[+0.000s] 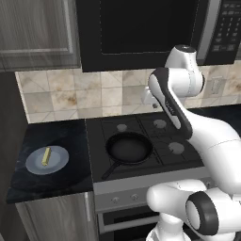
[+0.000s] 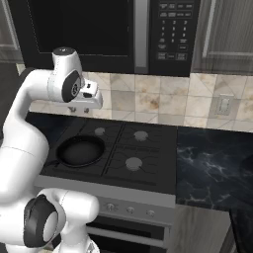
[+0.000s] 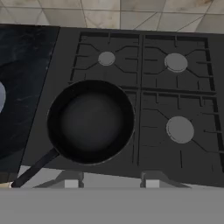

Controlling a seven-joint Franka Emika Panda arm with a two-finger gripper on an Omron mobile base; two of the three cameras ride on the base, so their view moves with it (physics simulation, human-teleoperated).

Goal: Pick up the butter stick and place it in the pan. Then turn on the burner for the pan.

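The butter stick (image 1: 46, 156), a small pale-yellow bar, lies on a round grey-blue plate (image 1: 56, 162) on the dark counter left of the stove. The black pan (image 1: 129, 148) (image 2: 80, 150) (image 3: 90, 121) sits empty on the front left burner, its handle pointing toward the stove's front left corner. My gripper (image 2: 79, 109) (image 3: 110, 180) hangs high above the stove, looking down at the pan. Its fingertips stand apart with nothing between them. It is well to the right of the butter and far above it.
A row of knobs (image 2: 130, 210) (image 1: 134, 196) lines the stove's front panel. Three other burners (image 3: 180, 129) are bare. A microwave (image 2: 168, 34) hangs over the stove, close above the arm. Dark marble counter (image 2: 217, 163) extends to the right.
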